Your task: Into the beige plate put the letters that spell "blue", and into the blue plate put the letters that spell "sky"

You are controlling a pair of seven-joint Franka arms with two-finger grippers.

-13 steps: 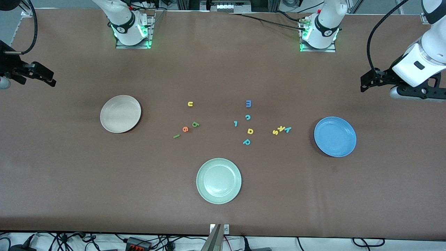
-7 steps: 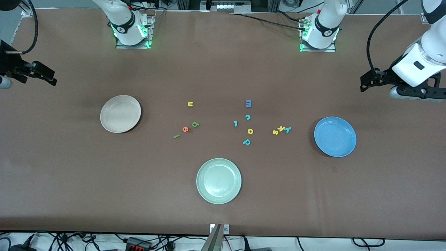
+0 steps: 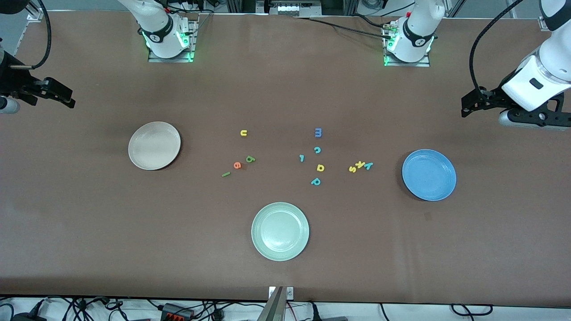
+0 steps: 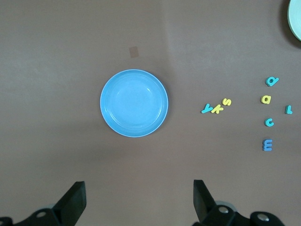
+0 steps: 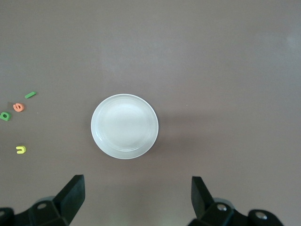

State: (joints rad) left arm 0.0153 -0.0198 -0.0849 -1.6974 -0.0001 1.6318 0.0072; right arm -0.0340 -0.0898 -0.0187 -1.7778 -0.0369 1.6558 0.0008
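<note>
While both arms wait raised at table ends, left gripper [image 4: 137,200], right gripper [image 5: 136,197] fingers released

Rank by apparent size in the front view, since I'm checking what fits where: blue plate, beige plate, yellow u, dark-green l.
1. Blue plate and beige plate: look alike.
2. Yellow u.
3. Dark-green l, a thin bar; close to the u, so unsure.

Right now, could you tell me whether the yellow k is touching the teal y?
Touching. In the left wrist view the yellow k and the teal y overlap at their edges with no table showing between them; the front view agrees.
</note>
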